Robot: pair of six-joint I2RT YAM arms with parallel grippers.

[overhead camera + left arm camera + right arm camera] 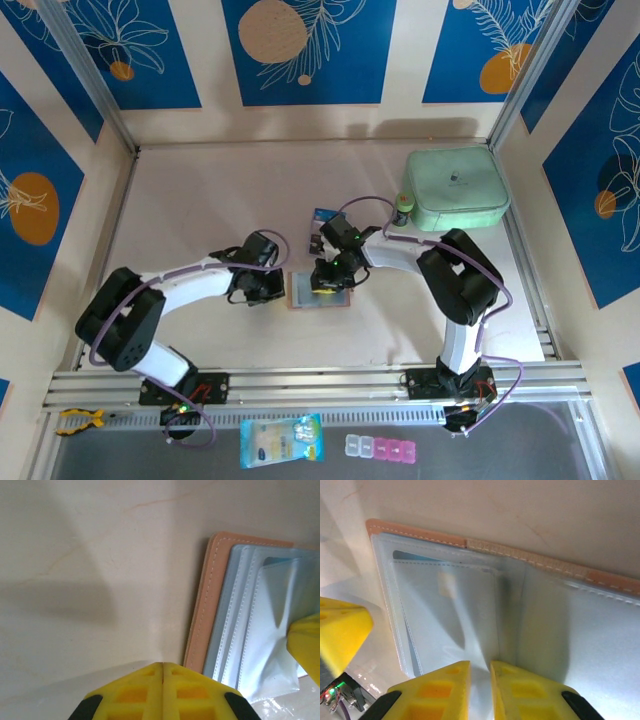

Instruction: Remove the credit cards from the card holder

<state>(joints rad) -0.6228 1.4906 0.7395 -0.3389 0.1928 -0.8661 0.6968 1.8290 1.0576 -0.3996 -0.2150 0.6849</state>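
Tan-pink leather-look card holder (pixel 300 290) lies open on the pale surface (pixel 220 200).
My left hand (pixel 162 666) is closed, empty; my right hand (pixel 480 666) nearly closed, hold unclear.

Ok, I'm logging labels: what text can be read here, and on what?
Nothing is legible.
mint-green case: small dark mark, too small to read.
blue-and-yellow packet: print blurred.
dark blue card: markings too small.
card holder: no text on the pockets shown.
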